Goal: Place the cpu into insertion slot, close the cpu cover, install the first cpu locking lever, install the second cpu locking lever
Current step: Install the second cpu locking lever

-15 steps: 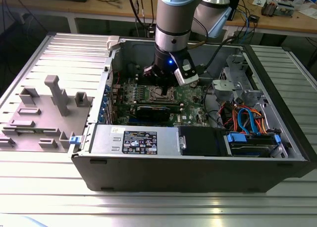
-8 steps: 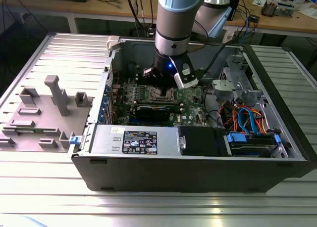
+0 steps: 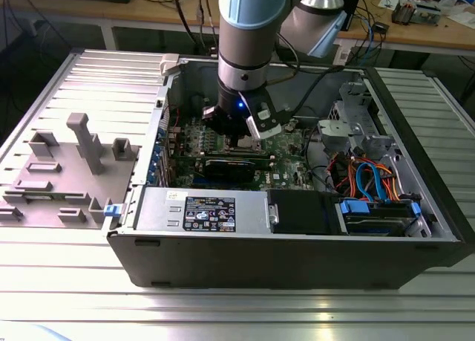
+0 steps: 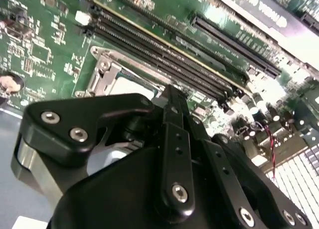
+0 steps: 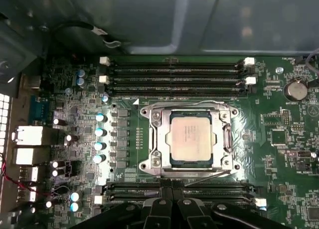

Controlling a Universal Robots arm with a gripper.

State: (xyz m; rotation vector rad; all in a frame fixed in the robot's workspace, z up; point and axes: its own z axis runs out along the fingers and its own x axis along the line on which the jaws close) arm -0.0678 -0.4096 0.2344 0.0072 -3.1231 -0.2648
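Observation:
The cpu (image 5: 191, 138), a square chip with a silvery top, lies flat in its socket on the green motherboard (image 5: 279, 139). The cpu cover (image 5: 155, 139), a thin metal frame, lies down around the chip. One wire locking lever (image 5: 184, 105) runs along one edge of the socket. The other locking lever (image 5: 212, 175) runs slantwise along the opposite edge, close to my fingertips. My gripper (image 5: 172, 190) is shut just beside that edge, and I see nothing between the fingers. In the second wrist view the gripper (image 4: 172, 93) points at the socket (image 4: 112, 74). In the exterior view the gripper (image 3: 239, 138) is low inside the open computer case.
Memory slots (image 5: 174, 72) flank the socket on both sides. A black card (image 3: 237, 166) lies just in front of the gripper, and beyond it the power supply (image 3: 200, 211). A drive cage with blue and orange cables (image 3: 371, 183) is at the exterior view's right. A grey fixture plate (image 3: 67, 170) is on its left.

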